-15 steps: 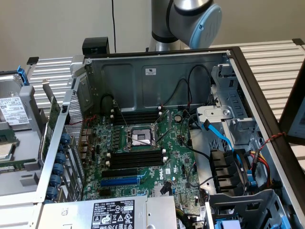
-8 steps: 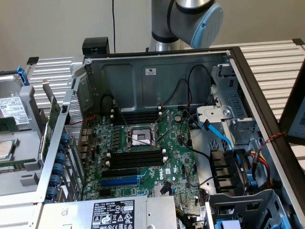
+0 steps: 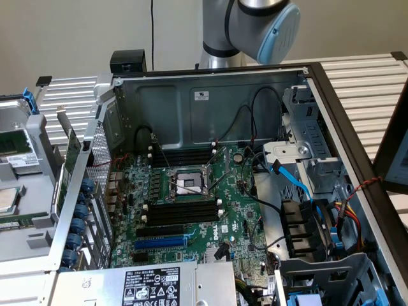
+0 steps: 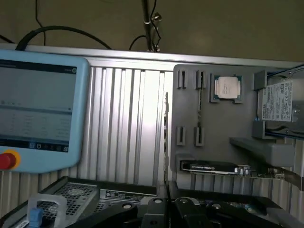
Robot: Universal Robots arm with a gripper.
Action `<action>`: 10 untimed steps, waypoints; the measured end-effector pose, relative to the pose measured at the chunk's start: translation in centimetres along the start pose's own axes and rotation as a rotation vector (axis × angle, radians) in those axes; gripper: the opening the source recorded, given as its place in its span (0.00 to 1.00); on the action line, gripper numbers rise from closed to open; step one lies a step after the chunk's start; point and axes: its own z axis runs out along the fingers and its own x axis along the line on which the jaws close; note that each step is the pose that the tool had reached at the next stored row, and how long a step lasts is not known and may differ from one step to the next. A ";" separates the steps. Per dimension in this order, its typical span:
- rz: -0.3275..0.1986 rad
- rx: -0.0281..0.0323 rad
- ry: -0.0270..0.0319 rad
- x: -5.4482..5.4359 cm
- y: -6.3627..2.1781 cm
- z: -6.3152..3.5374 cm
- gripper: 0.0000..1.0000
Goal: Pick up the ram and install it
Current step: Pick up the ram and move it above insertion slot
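Note:
In the wrist view a thin stick, the ram [image 4: 199, 107], stands on edge between grey brackets of a grey parts tray [image 4: 187, 156]; its label and chips are hidden from this angle. My gripper [image 4: 164, 210] shows as dark fingers close to the camera, shut with nothing in them and well away from the ram. In the exterior view the open computer case [image 3: 210, 102] lies with its motherboard [image 3: 191, 210] facing up. Two banks of long black slots [image 3: 183, 212] with white end clips flank the processor socket [image 3: 187, 183].
The tray also carries a processor chip [image 4: 227, 88], a graphics card [image 4: 213, 167] and a labelled drive [image 4: 280, 102]. A blue teach pendant [image 4: 38, 114] with a red button stands beside it. Cables [image 3: 290, 175], a blue expansion slot [image 3: 162, 242] and drive bays [image 3: 312, 229] crowd the case.

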 end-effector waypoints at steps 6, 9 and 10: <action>0.000 -0.0050 -0.0002 0.2 -2.56 -1.40 0.12; 0.000 -0.0054 -0.0003 0.2 -3.91 -1.51 0.12; 0.000 -0.0054 -0.0002 0.3 -4.36 -1.51 0.12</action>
